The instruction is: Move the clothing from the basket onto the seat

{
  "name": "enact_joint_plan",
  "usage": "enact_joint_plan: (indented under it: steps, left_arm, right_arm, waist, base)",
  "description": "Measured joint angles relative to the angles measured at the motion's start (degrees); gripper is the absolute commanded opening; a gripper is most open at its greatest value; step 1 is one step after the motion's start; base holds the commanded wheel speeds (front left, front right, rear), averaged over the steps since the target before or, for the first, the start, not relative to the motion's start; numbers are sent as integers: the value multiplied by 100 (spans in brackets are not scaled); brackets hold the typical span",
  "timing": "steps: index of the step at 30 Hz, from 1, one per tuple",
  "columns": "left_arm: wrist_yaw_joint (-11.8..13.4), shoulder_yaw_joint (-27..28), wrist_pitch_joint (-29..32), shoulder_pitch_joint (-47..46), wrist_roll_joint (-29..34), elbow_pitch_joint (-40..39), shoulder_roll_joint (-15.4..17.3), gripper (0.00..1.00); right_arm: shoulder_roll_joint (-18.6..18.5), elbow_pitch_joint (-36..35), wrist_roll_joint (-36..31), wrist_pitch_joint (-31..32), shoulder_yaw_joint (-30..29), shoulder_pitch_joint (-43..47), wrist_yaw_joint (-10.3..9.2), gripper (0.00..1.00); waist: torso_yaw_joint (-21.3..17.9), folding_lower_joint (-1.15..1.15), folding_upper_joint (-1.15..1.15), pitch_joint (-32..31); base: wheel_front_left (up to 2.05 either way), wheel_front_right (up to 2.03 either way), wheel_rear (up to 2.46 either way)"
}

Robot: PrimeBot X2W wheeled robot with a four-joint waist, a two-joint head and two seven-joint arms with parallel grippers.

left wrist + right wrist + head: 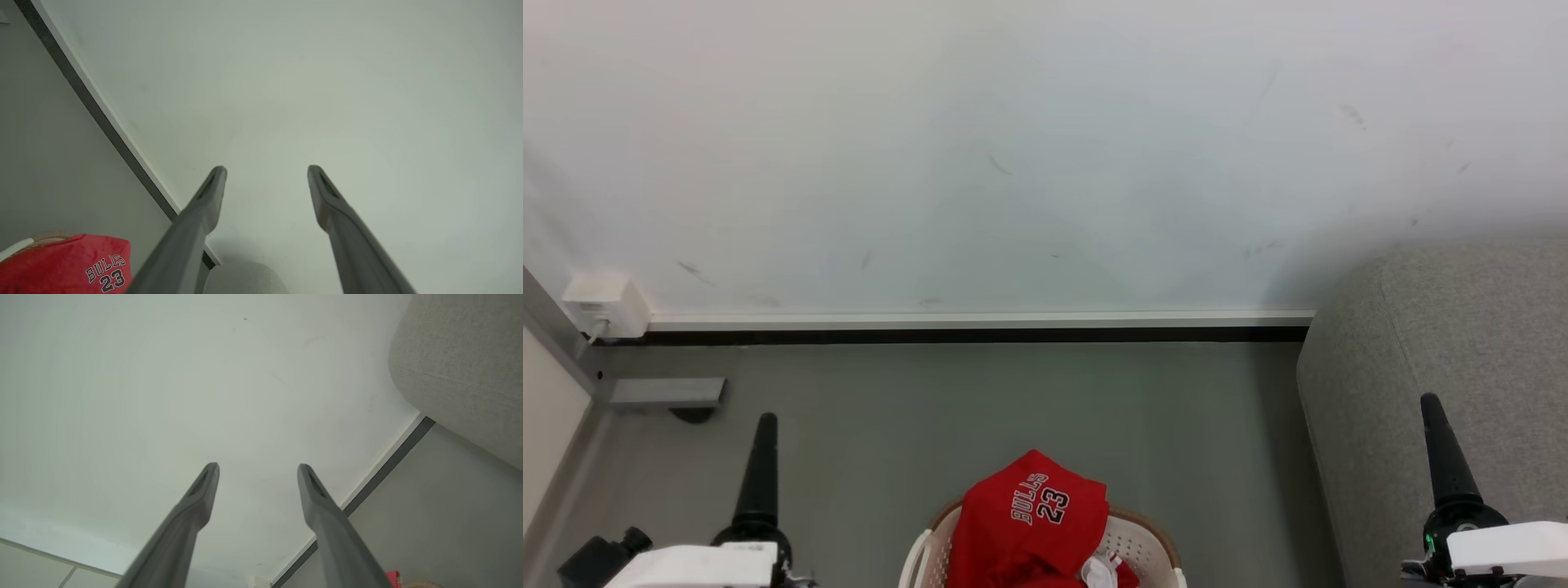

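Red jersey (1033, 514) heaped in basket (1143, 531), bottom centre of head view, humped over far rim w/ lettering up; sofa (1462, 343) just to robot's right. Left tool (266, 167) and right tool (258, 465) both wide open, empty, one each side of basket, well apart from the cloth, fingers aimed at wall (1013, 147). Step in hand looks like the reach: prob. best to tip one tool down onto the raised fold, pinch deep thru both layers, and lift clear of rim before swinging to sofa, else basket may drag along.
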Motion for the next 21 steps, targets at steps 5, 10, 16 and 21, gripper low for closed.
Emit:
enact_joint_plan:
  steps: [5,10,16,21]
  left_arm:
    - [111,-53,-82,3,637,-105,1,100]
    - [208,-122,-200,13,1263,-219,1,100]
    - [354,-244,-310,69,2117,-288,2,100]
    - [414,-291,-390,87,2775,-305,4,100]
  right_arm:
    - [-24,-25,-505,-107,124,0,0,100]
    - [-69,-32,-1021,-209,221,-1,0,100]
    - [-170,-24,-1613,-318,355,-1,0,100]
    - [-241,33,-2226,-405,397,-2,0,100]
  waist:
    - [-1,0,0,-12]
    - [-14,0,0,-26]
    - [-27,0,0,-54]
    - [-33,0,0,-71]
  base:
    - [0,0,0]
    - [0,0,0]
    - [0,0,0]
    - [0,0,0]
